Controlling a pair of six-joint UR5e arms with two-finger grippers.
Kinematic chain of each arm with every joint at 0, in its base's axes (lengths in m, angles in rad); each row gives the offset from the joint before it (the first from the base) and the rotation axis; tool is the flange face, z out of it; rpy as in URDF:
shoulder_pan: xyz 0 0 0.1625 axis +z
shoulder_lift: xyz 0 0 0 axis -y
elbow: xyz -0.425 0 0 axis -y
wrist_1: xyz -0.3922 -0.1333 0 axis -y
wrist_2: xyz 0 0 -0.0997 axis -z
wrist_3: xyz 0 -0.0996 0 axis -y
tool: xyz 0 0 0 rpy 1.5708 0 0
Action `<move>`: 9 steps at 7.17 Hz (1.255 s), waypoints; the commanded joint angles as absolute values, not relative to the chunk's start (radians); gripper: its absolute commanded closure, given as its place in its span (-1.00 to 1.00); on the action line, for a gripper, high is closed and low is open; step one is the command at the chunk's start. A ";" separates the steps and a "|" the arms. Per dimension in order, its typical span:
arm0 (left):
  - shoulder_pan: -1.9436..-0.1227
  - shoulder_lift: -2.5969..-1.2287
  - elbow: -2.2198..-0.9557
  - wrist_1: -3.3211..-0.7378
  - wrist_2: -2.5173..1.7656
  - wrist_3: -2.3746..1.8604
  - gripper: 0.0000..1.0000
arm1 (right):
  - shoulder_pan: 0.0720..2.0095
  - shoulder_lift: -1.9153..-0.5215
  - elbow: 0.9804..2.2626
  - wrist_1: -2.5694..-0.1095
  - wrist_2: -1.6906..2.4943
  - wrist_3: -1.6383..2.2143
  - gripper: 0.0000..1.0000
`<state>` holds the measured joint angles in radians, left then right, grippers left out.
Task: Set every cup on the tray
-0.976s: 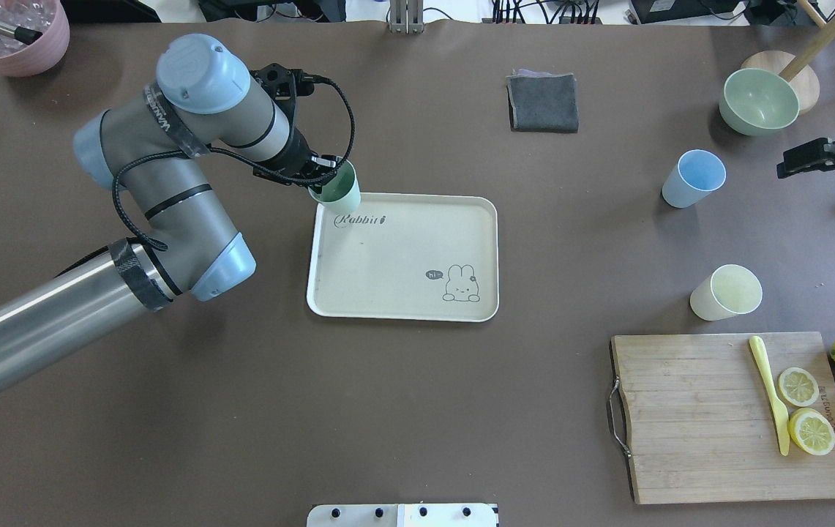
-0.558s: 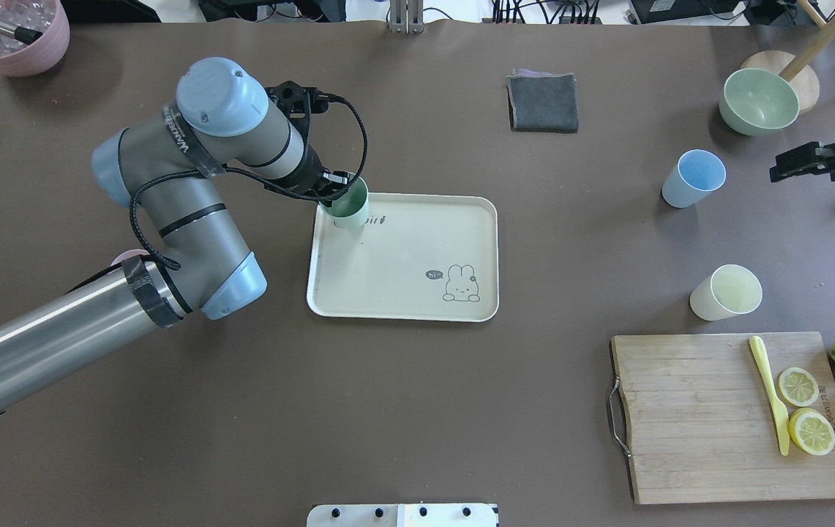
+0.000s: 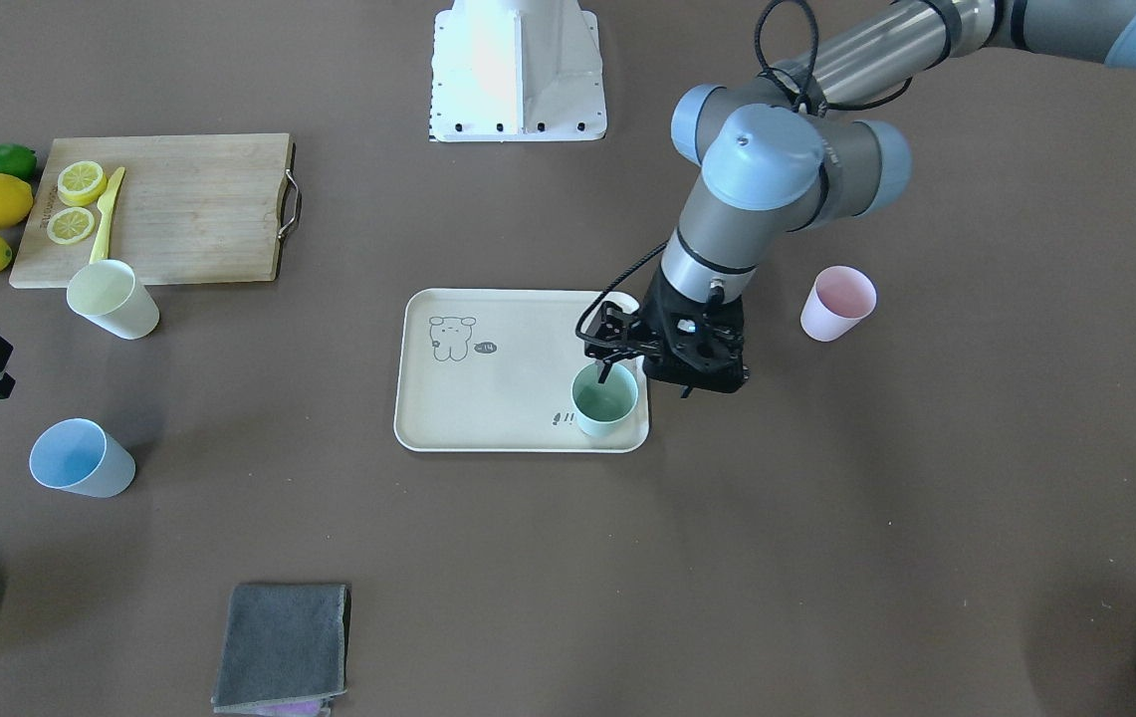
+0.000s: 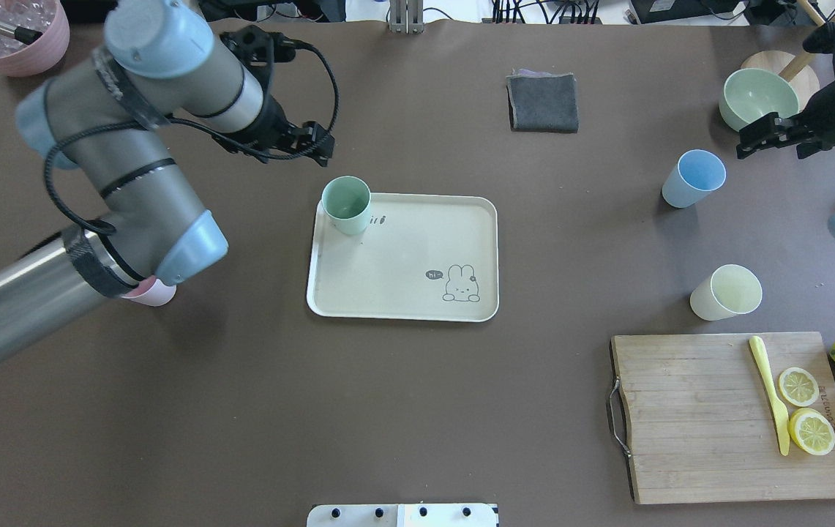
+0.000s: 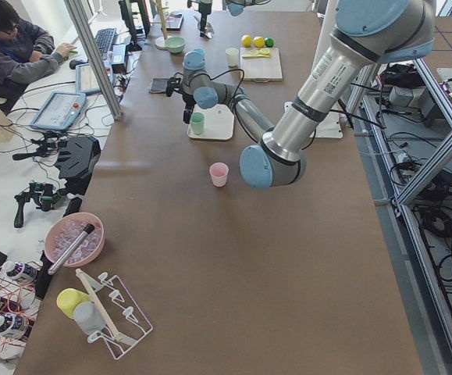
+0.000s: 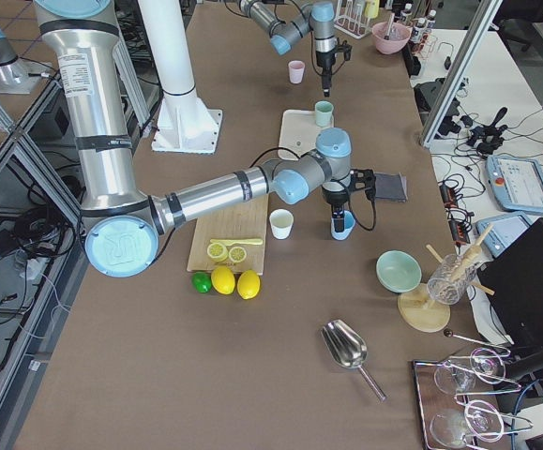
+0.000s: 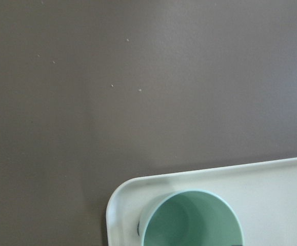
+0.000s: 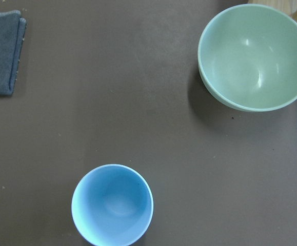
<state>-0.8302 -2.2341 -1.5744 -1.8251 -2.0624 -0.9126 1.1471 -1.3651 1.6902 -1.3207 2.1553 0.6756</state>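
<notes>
The mint green cup [image 4: 346, 205] stands upright and empty on the tray [image 4: 402, 249]. It sits in the tray's far corner on the robot's left side and covers part of the "Rabbit" script. It is the only cup on the tray, which lies flat in the middle of the table [image 4: 417, 410]. The left wrist view looks straight down into the cup's bare mouth, tucked into the tray's rounded corner.

Seen from overhead, the left hand [image 4: 320, 145] hangs clear of the cup, beyond the tray's far left corner, its fingers apart and holding nothing. From across the table it shows close against the cup's rim.

The other three cups stand on the table, all upright and empty:
- The pale pink cup [image 3: 838, 302] is off the tray on the robot's left, largely hidden under the left arm's elbow in the overhead view.
- The light blue cup [image 4: 694, 178] is well to the right of the tray.
- The pale yellow cup [image 4: 726, 292] is just beside the far edge of the wooden cutting board [image 4: 695, 417].

The right hand [image 4: 750, 143] hovers between the blue cup and an empty pale green bowl [image 4: 758, 101], its fingers apart and holding nothing.

A pink ribbed vessel [image 4: 11, 36] at the far left corner holds clear glassy lumps and a metal-handled tool. The board carries two lemon halves [image 4: 805, 410] and a yellow knife [image 4: 772, 395].
</notes>
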 commanded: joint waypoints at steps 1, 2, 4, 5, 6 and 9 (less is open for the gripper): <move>-0.942 -2.133 -1.640 -1.801 -2.135 -0.755 -0.96 | 1.123 -1.298 1.599 -1.335 2.146 0.675 -0.70; -0.942 -2.123 -1.649 -1.801 -2.134 -0.753 -0.96 | 1.112 -1.296 1.583 -1.333 2.143 0.675 -0.44; -0.942 -2.121 -1.654 -1.801 -2.134 -0.752 -0.96 | 1.080 -1.296 1.495 -1.205 2.122 0.696 -0.38; -0.942 -2.118 -1.654 -1.802 -2.134 -0.752 -0.96 | 1.065 -1.296 1.452 -1.122 2.117 0.737 -0.23; -0.942 -2.120 -1.654 -1.802 -2.132 -0.752 -0.96 | 1.060 -1.298 1.462 -1.114 2.118 0.799 0.44; -0.939 -2.120 -1.651 -1.802 -2.132 -0.752 -0.96 | 1.052 -1.296 1.508 -1.115 2.120 0.814 1.00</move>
